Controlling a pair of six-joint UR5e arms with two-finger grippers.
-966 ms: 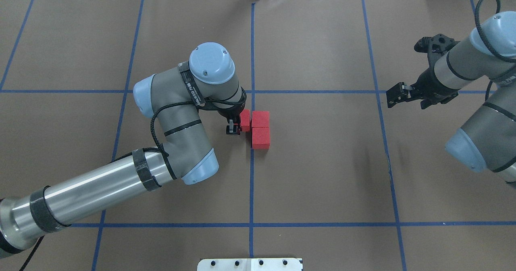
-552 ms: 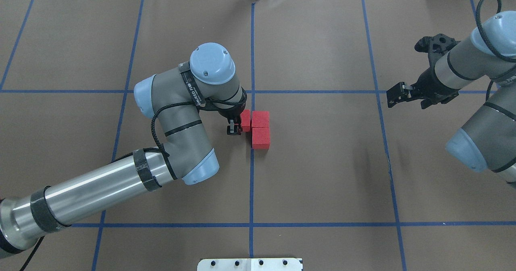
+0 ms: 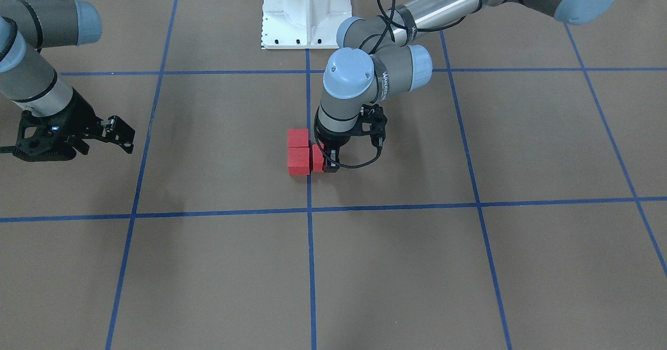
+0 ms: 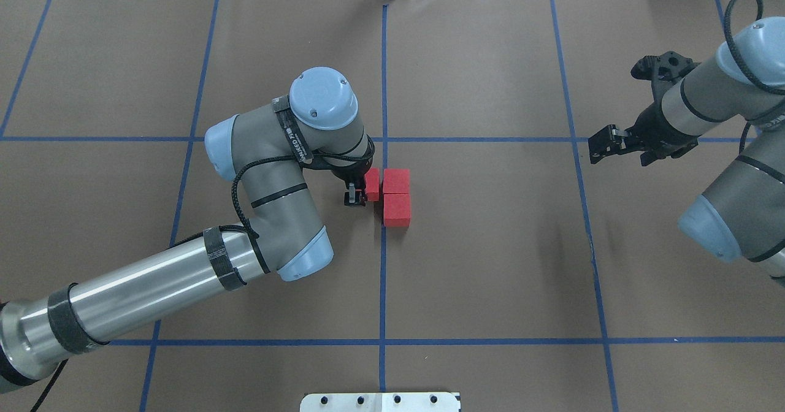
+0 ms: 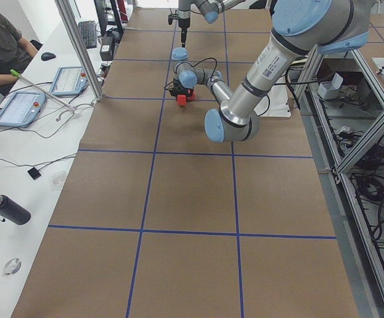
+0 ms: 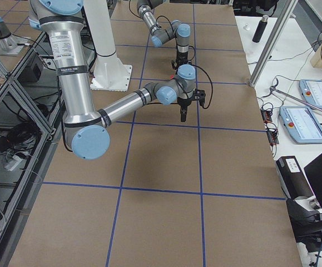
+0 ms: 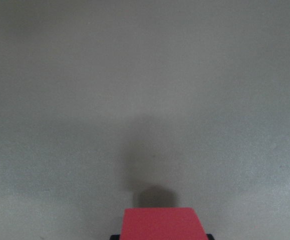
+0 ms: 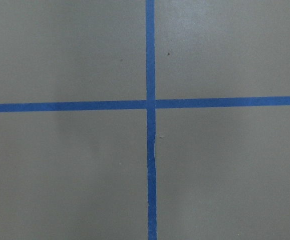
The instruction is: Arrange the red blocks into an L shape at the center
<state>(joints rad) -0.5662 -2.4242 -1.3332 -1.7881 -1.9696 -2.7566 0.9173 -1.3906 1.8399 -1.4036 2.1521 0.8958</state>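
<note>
Two red blocks (image 4: 396, 181) (image 4: 396, 209) lie touching, one behind the other, just right of the blue tape line (image 4: 382, 265) at the center (image 4: 441, 216). The third red block (image 4: 372, 185) sits just left of the far block, with a narrow gap at the tape line. My left gripper (image 4: 363, 190) is shut on it, low at the floor. In the left wrist view this block (image 7: 160, 223) fills the bottom middle. In the front view the three blocks (image 3: 298, 152) make an L next to the left gripper (image 3: 323, 161). My right gripper (image 4: 604, 145) hangs open and empty far to the right.
The robot's white base plate (image 4: 380, 401) is at the near edge. The right wrist view shows only a blue tape crossing (image 8: 150, 104). An operator (image 5: 2, 40) sits at a side desk with tablets.
The left arm has shifted very slightly; the held block stays a narrow gap away from the far block. The right arm has not moved.
</note>
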